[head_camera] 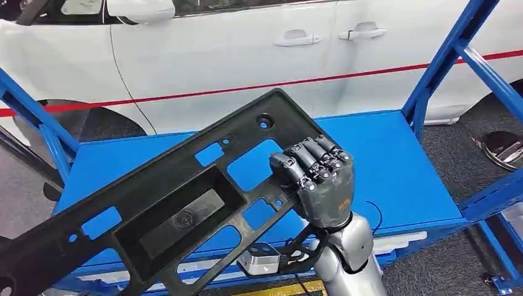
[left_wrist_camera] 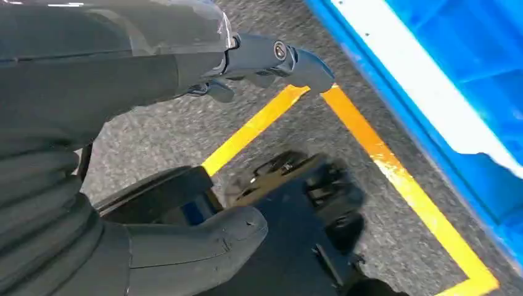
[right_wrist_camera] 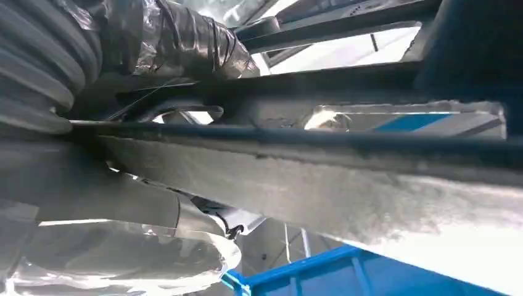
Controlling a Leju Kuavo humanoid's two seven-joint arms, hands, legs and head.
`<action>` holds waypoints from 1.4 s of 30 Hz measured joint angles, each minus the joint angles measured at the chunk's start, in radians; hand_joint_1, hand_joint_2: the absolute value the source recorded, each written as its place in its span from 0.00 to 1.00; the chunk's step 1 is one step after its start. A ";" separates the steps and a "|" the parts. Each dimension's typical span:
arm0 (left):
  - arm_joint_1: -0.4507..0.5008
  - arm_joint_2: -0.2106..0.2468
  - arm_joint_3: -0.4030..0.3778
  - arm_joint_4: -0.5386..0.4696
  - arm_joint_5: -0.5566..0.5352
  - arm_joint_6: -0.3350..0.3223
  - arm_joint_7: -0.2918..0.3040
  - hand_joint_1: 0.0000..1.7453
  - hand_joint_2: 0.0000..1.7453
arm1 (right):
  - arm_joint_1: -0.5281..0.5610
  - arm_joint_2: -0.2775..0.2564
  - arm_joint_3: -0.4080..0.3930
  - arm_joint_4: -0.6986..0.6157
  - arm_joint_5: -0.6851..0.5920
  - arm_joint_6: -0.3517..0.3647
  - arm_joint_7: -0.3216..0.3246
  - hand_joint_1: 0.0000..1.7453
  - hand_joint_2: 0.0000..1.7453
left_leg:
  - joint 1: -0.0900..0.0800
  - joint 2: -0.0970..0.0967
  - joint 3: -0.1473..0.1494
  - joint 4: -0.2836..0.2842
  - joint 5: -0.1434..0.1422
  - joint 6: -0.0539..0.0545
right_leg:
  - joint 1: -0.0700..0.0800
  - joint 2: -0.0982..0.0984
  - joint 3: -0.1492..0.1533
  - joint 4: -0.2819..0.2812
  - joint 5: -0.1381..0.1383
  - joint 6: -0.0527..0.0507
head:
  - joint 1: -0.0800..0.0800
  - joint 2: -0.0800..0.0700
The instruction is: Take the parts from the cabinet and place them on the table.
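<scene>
Here, the right hand (head_camera: 317,179) is gripping a long black plastic part (head_camera: 172,203), its dark fingers (head_camera: 308,161) curling over the panel's edge near one of the cutouts. The part is hanging tilted above the blue table (head_camera: 395,160), its far corner raised and its other end running down toward the lower left of the head view. Beyond the table a white car (head_camera: 247,49) with a red stripe is standing close, and blue frame posts (head_camera: 441,58) are rising at both sides of the table. In the left wrist view, the left hand (left_wrist_camera: 185,160) is hanging over grey floor (left_wrist_camera: 185,129) marked with yellow tape (left_wrist_camera: 370,148), just beside the table's edge; its fingers are apart and holding nothing.
</scene>
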 joint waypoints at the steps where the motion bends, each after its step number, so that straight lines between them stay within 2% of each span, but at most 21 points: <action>1: 0.001 -0.002 0.000 0.000 0.003 0.001 0.005 0.00 1.00 | 0.001 0.000 0.000 0.004 -0.003 0.000 -0.003 1.00 1.00 | 0.001 0.000 0.001 0.018 -0.001 -0.001 | 0.000 0.000 -0.007 0.002 0.005 0.001 | 0.000 0.000; 3: 0.002 -0.002 0.000 0.000 0.003 0.003 0.008 0.00 1.00 | 0.001 -0.001 0.002 0.011 -0.007 0.000 -0.007 1.00 1.00 | 0.003 0.000 0.069 -0.080 0.051 -0.001 | 0.000 0.000 -0.020 0.006 0.013 0.004 | 0.000 0.000; 5: 0.000 -0.004 0.000 -0.001 0.005 0.003 0.010 0.00 1.00 | 0.001 -0.001 0.005 0.017 -0.010 0.000 -0.010 1.00 1.00 | 0.003 0.000 0.188 -0.275 0.108 0.006 | -0.001 0.001 -0.027 0.011 0.020 0.011 | 0.000 0.000; 10: 0.006 -0.008 0.001 -0.004 0.006 0.005 0.013 0.00 1.00 | 0.001 -0.001 0.009 0.030 -0.011 0.000 -0.021 1.00 1.00 | -0.007 -0.001 0.180 -0.300 0.126 0.033 | 0.002 0.002 -0.031 0.005 0.047 0.045 | 0.000 0.000; 11: 0.005 -0.011 0.001 -0.004 0.006 0.005 0.013 0.00 1.00 | 0.001 -0.001 0.009 0.032 -0.011 0.000 -0.022 1.00 1.00 | 0.001 0.005 0.180 -0.308 0.141 0.043 | -0.003 0.006 -0.039 0.015 0.031 0.048 | 0.000 0.000; 14: 0.002 -0.014 0.001 -0.005 0.006 0.006 0.013 0.00 1.00 | 0.002 -0.002 0.009 0.035 -0.014 0.000 -0.022 1.00 1.00 | -0.005 0.007 0.146 -0.308 0.166 0.058 | -0.003 0.006 -0.103 0.194 -0.126 0.053 | 0.001 0.000; 15: 0.004 -0.014 0.001 -0.005 0.006 0.006 0.013 0.00 1.00 | 0.002 -0.002 0.009 0.039 -0.014 0.000 -0.022 1.00 1.00 | -0.007 0.008 0.134 -0.307 0.174 0.059 | -0.003 0.006 -0.125 0.273 -0.161 0.055 | 0.001 0.000; 16: 0.005 -0.014 0.001 -0.005 0.006 0.006 0.014 0.00 1.00 | 0.003 -0.003 0.009 0.041 -0.014 0.000 -0.022 1.00 1.00 | -0.008 0.010 0.123 -0.304 0.180 0.058 | -0.003 0.006 -0.129 0.312 -0.165 0.056 | 0.001 0.000; 18: 0.005 -0.014 0.001 -0.005 0.006 0.006 0.014 0.00 1.00 | 0.004 -0.004 0.009 0.043 -0.016 0.000 -0.022 1.00 1.00 | -0.009 0.010 0.101 -0.295 0.190 0.055 | -0.003 0.006 -0.068 0.249 -0.115 0.053 | 0.001 0.000; 20: 0.005 -0.015 0.002 -0.005 0.006 0.006 0.014 0.00 1.00 | 0.003 -0.004 0.010 0.043 -0.016 0.000 -0.022 1.00 1.00 | -0.009 0.008 0.086 -0.283 0.195 0.051 | -0.003 0.006 0.052 0.074 -0.065 0.045 | 0.001 0.000; 21: 0.005 -0.016 0.002 -0.005 0.006 0.006 0.014 0.00 1.00 | 0.002 -0.003 0.010 0.043 -0.016 0.000 -0.022 1.00 1.00 | -0.012 0.008 0.078 -0.278 0.197 0.046 | 0.000 0.007 0.092 0.005 -0.089 0.041 | 0.001 0.000; 24: 0.004 -0.017 0.002 -0.005 0.006 0.006 0.014 0.00 1.00 | 0.002 -0.003 0.010 0.043 -0.017 0.000 -0.023 1.00 1.00 | -0.011 0.008 0.075 -0.279 0.214 0.026 | 0.009 0.007 0.081 0.005 -0.071 0.032 | 0.000 0.000; 26: 0.006 -0.018 0.002 -0.005 0.006 0.006 0.014 0.00 1.00 | 0.001 -0.003 0.010 0.044 -0.017 0.000 -0.023 1.00 1.00 | -0.013 0.002 0.068 -0.276 0.217 0.017 | -0.001 0.003 0.069 -0.011 -0.050 0.014 | 0.001 0.000; 28: 0.007 -0.018 0.002 -0.006 0.006 0.006 0.014 0.00 1.00 | 0.000 -0.002 0.012 0.044 -0.017 0.000 -0.023 1.00 1.00 | -0.008 0.002 0.033 -0.199 0.121 0.004 | -0.002 0.002 0.050 -0.012 -0.030 0.005 | -0.002 0.000; 30: 0.009 -0.018 0.002 -0.006 0.006 0.007 0.017 0.00 1.00 | 0.001 -0.002 0.013 0.046 -0.017 0.000 -0.025 1.00 1.00 | -0.003 0.003 -0.004 -0.056 0.022 -0.005 | 0.001 0.000 0.028 -0.009 -0.015 0.000 | -0.002 0.000; 32: 0.009 -0.018 0.002 -0.006 0.006 0.008 0.019 0.00 1.00 | 0.004 -0.002 0.012 0.046 -0.009 0.000 -0.029 1.00 1.00 | -0.003 0.003 -0.008 0.020 0.015 -0.007 | 0.002 -0.003 0.003 -0.004 0.000 0.001 | -0.002 0.000; 33: 0.010 -0.018 0.002 -0.006 0.006 0.008 0.021 0.00 1.00 | 0.006 -0.002 0.012 0.046 -0.002 0.000 -0.034 1.00 1.00 | -0.003 0.003 0.018 -0.001 0.045 -0.006 | 0.002 -0.003 -0.009 -0.002 0.007 0.002 | -0.002 0.000; 35: 0.010 -0.018 0.002 -0.006 0.005 0.008 0.022 0.00 1.00 | 0.008 -0.002 0.012 0.046 0.023 0.000 -0.037 1.00 1.00 | -0.003 0.003 0.128 -0.151 0.112 0.000 | 0.002 -0.002 -0.031 0.004 0.022 0.007 | -0.002 0.000; 37: 0.004 -0.018 0.002 -0.008 0.005 0.008 0.017 0.00 1.00 | 0.007 -0.001 0.012 0.044 0.033 0.000 -0.037 1.00 1.00 | -0.010 0.001 0.225 -0.300 0.090 0.009 | 0.008 -0.001 -0.042 0.010 0.033 0.018 | -0.002 0.000; 41: 0.004 -0.016 0.002 -0.008 0.014 0.004 -0.010 0.00 1.00 | 0.001 0.000 0.021 0.044 0.033 0.000 -0.023 1.00 1.00 | -0.008 0.000 0.206 -0.314 0.108 0.039 | 0.009 0.001 -0.042 0.005 0.060 0.043 | -0.001 0.000; 42: 0.001 -0.014 0.002 -0.008 0.016 -0.003 -0.012 0.00 1.00 | -0.001 0.000 0.024 0.045 0.035 0.000 -0.012 1.00 1.00 | -0.007 0.007 0.207 -0.315 0.120 0.047 | 0.003 0.005 -0.053 0.023 0.028 0.045 | -0.002 0.000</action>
